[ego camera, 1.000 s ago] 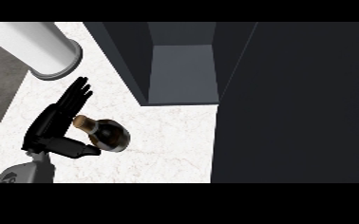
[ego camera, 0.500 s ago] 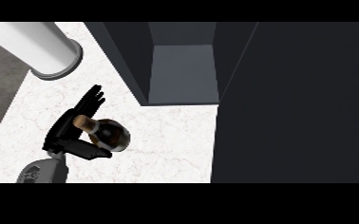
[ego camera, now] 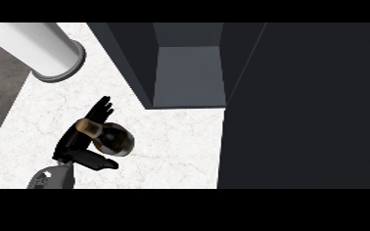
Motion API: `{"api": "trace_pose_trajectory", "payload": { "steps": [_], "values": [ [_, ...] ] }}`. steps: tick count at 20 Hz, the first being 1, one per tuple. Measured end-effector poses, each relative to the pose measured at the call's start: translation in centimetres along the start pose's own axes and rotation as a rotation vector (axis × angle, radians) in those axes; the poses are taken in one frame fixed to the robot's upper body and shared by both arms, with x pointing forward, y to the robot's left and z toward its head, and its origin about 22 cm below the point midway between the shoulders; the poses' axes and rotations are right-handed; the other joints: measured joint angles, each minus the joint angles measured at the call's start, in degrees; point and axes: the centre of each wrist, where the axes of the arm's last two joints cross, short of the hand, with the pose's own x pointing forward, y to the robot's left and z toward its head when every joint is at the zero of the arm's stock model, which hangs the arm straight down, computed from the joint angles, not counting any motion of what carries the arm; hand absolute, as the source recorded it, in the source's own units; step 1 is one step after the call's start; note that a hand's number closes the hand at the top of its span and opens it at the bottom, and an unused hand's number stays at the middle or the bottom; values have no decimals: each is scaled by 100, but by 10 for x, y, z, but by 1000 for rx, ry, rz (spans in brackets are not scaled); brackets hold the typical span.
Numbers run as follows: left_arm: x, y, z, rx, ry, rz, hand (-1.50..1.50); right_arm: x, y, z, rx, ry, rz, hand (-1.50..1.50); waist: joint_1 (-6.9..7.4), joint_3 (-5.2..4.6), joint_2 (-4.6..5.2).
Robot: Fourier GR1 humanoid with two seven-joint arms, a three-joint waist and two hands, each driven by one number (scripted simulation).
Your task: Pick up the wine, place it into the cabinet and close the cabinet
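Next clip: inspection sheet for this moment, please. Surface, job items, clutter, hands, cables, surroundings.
Surface: white marbled counter.
Job items: wine bottle seen from above, cork end up-left, on the counter's left part; cabinet open, interior bare; its dark door stands at the right.
Clutter: nothing seen.
Hands: left hand against the bottle, fingers straight, thumb below it; right hand not in view.
Cables: nothing seen.
Surroundings: white cylinder top left.

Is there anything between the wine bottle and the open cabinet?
No, just bare counter between wine and cabinet, in the head view.
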Motion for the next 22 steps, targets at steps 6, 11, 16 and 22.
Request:
{"api": "trace_pose_trajectory", "payload": {
  "steps": [6,11,16,22],
  "values": [
    [-23,-6,1,28,-5,82,-150,-1,4,-1,5,-2,-25,-150,1,-2,1],
    [-32,-12,-5,48,-5,158,-150,1,6,-2,9,1,-34,-150,-11,-4,-1],
    [-42,-16,-9,65,-24,262,-150,3,4,-6,-1,-1,-21,-150,8,-2,2],
    [-49,-23,-13,53,-24,314,-150,3,3,-5,5,7,-14,-150,2,0,-1]
  ]
}}
